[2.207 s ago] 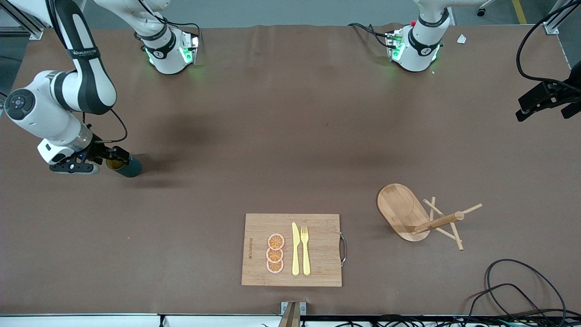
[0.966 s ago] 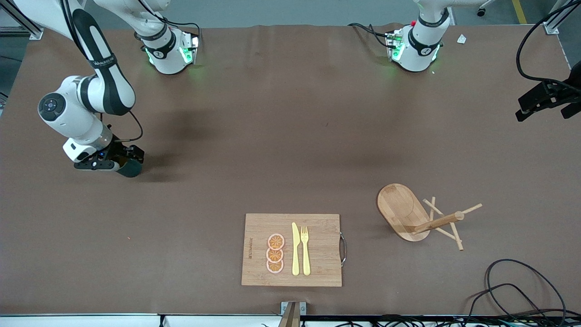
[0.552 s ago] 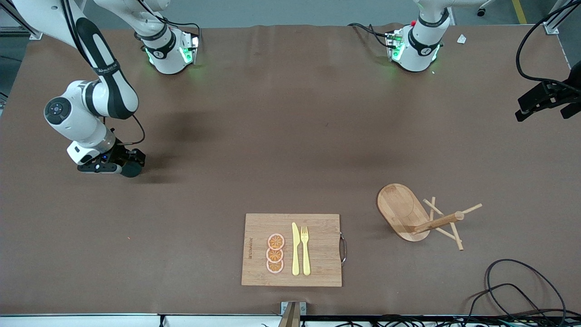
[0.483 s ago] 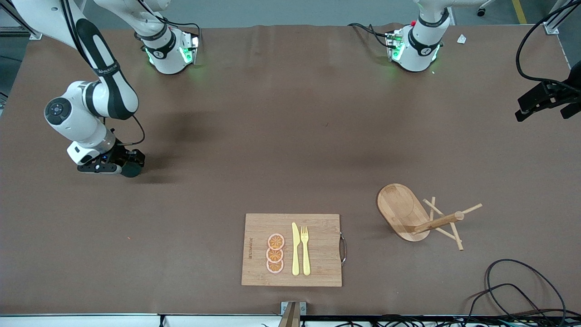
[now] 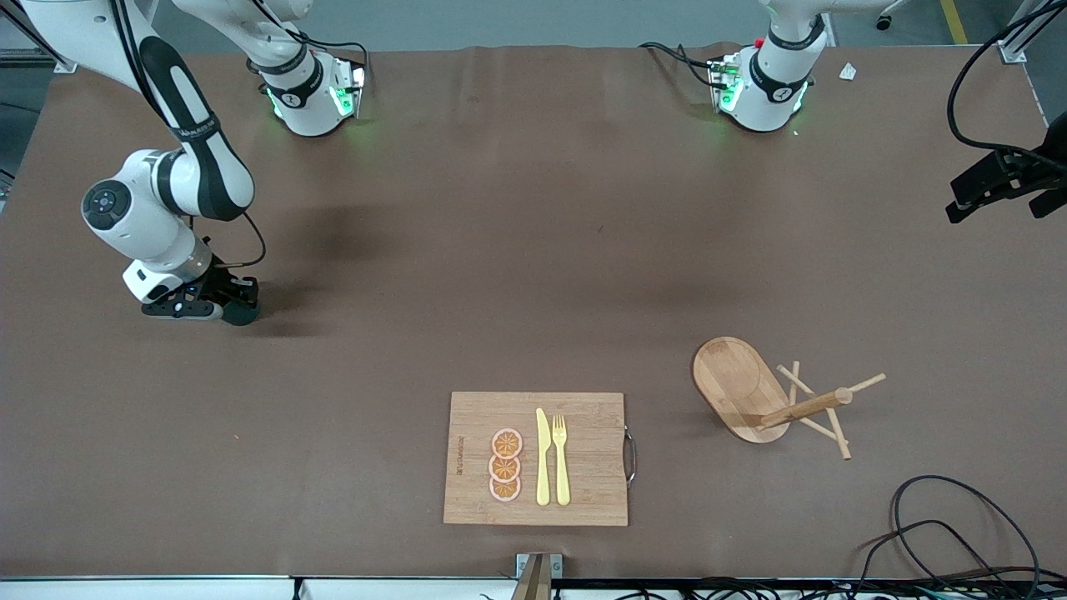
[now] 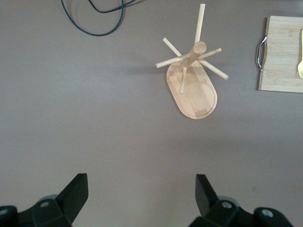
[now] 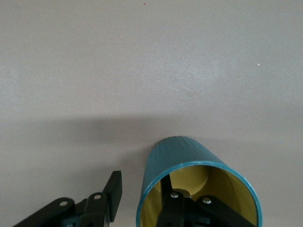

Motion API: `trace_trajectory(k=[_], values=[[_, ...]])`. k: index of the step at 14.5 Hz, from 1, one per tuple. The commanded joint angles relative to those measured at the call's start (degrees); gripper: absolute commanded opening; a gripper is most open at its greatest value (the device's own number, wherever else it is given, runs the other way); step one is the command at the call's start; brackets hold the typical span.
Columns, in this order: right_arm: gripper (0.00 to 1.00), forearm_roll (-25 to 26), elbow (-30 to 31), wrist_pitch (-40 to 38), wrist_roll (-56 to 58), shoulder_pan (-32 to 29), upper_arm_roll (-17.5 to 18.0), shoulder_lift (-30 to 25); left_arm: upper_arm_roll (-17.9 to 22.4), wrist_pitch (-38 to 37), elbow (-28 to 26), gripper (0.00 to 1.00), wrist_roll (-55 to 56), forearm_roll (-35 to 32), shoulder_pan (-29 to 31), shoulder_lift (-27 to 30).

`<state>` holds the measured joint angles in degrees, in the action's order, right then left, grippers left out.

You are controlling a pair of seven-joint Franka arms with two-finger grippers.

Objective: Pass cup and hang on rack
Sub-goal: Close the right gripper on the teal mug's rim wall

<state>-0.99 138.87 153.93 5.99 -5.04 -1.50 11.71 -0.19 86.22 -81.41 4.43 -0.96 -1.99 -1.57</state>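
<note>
Front view, right claw: the right claw (image 5: 223,302) is low at the brown tabletop (image 5: 517,250), at the right arm's end, and the small dark teal cup with mustard-yellow inside (image 5: 239,312) stands directly at its tips.
Front view, left claw: the left claw (image 5: 1000,187) hangs over the tabletop edge at the left arm's end; this arm waits.
Front view, rack: the light wooden mug rack with oval base and thin pegs (image 5: 763,396) is well apart from the right claw, much closer to the left one.
Front view, other things: a rectangular bamboo cutting board (image 5: 467,408) with orange slices, a yellow knife and a yellow fork lies between cup and rack.
Left wrist view: the left claw (image 6: 141,191) stands wide and empty; the rack (image 6: 191,78) is under it, upright on its base.
Right wrist view: the right claw (image 7: 149,196) has one finger (image 7: 175,201) inside the cup (image 7: 184,161) and the other outside, with the wall between them; a gap remains at the outer finger, so the grip is not yet firm.
Cup look: faint ribs on the outer wall, mouth toward the camera; handle not seen.
Progress: only the first grasp is in hand; I judge lifting, passing to the left claw and hanging on a peg are all left.
</note>
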Motion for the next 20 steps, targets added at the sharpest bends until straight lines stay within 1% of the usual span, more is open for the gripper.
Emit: trace_trajectory(k=[1, 5, 8, 11, 13, 15, 16, 18, 20], values=[[0.24, -0.5, 0.8, 0.8, 0.7, -1.0, 0.4, -0.5, -0.2, -0.7, -0.2, 1.0, 0.1, -1.0, 0.0, 0.5], [0.06, -0.6, 0.8, 0.3, 0.6, -1.1, 0.4, -0.5, -0.2, -0.7, -0.2, 1.0, 0.0, -1.0, 0.0, 0.5], [0.01, -0.6, 0.8, 0.2, 0.5, -1.1, 0.4, -0.5, -0.2, -0.7, -0.2, 1.0, 0.0, -1.0, 0.0, 0.5], [0.0, -0.6, 0.1, -1.0, -0.1, -1.0, 0.4, -0.6, -0.2, -0.7, -0.1, 1.0, 0.0, -1.0, 0.0, 0.5], [0.0, -0.7, -2.4, -9.2, -4.2, 0.3, 0.6, -2.0, -0.2, -0.7, -0.1, 1.0, 0.0, -1.0, 0.0, 0.5], [0.0, -0.8, -4.9, -17.1, -7.2, 3.9, 0.6, -5.7, -0.2, -0.7, -0.1, 1.0, 0.0, -1.0, 0.0, 0.5], [0.0, -0.8, -5.6, -19.5, -8.8, 5.1, 0.7, -7.6, -0.2, -0.7, -0.1, 1.0, 0.0, -1.0, 0.0, 0.5], [0.0, -1.6, -7.7, -24.9, -15.4, 9.9, 0.8, -10.5, -0.2, -0.7, -0.1, 1.0, 0.0, -1.0, 0.0, 0.6], [0.0, -2.2, -9.5, -28.4, -25.0, 16.5, 0.8, -12.0, -0.2, -0.7, -0.1, 1.0, 0.0, -1.0, 0.0, 0.6]])
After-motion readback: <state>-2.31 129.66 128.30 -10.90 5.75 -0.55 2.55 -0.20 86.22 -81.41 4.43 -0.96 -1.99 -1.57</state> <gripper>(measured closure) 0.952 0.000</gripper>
